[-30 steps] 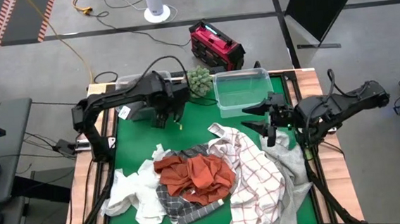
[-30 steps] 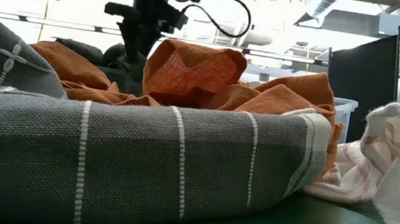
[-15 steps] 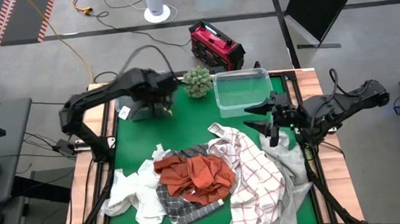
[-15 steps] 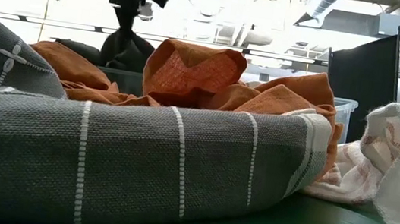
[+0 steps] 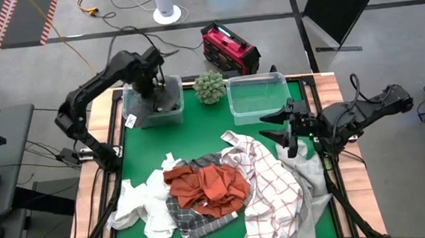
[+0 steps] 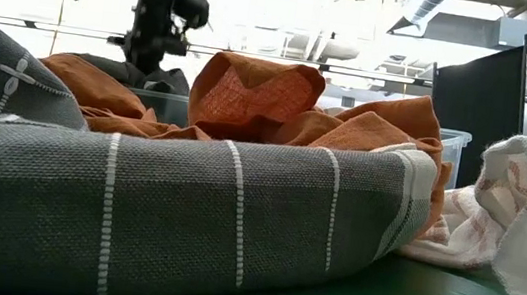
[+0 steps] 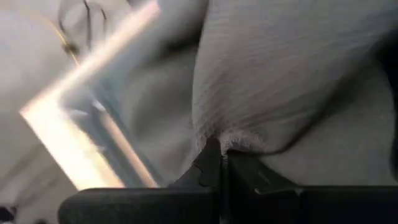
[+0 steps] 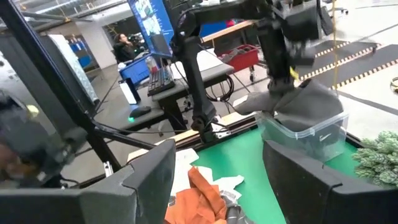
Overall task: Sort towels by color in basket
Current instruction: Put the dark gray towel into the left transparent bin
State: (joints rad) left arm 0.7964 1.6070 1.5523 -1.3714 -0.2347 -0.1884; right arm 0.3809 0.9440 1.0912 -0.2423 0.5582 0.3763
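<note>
Over the far-left clear bin (image 5: 152, 110), the left gripper (image 5: 157, 84) pinches a dark grey towel (image 5: 164, 98). Left wrist view: the two dark fingers (image 7: 214, 171) are pressed together on a fold of grey ribbed cloth, with the bin's clear edge just beside it. Right wrist view: the same towel (image 8: 311, 99) bulges above the bin rim and hangs from the gripper. Whether the cloth touches the bin floor cannot be told.

Remaining towels lie heaped on the green table (image 5: 199, 139), near the front edge. Rust-orange towel (image 5: 210, 187) sits on top at the middle of the heap. Under it, a dark grey plaid towel (image 5: 193, 216) shows at the front. White towel (image 5: 145, 206) lies crumpled to the left, touching the plaid one. White towel with thin grid lines (image 5: 274, 193) is spread to the right, over a light grey towel (image 5: 310, 168) that reaches the table's right edge.

Second clear bin (image 5: 257, 97) stands at the far side, right of centre. A small green plant (image 5: 210, 86) stands between the two bins.

Right gripper (image 5: 283, 129) hovers above the table near the second bin and the upper edge of the grid-lined towel, fingers spread apart, holding nothing.

Beyond the table: a red case (image 5: 230, 49) on the floor.
</note>
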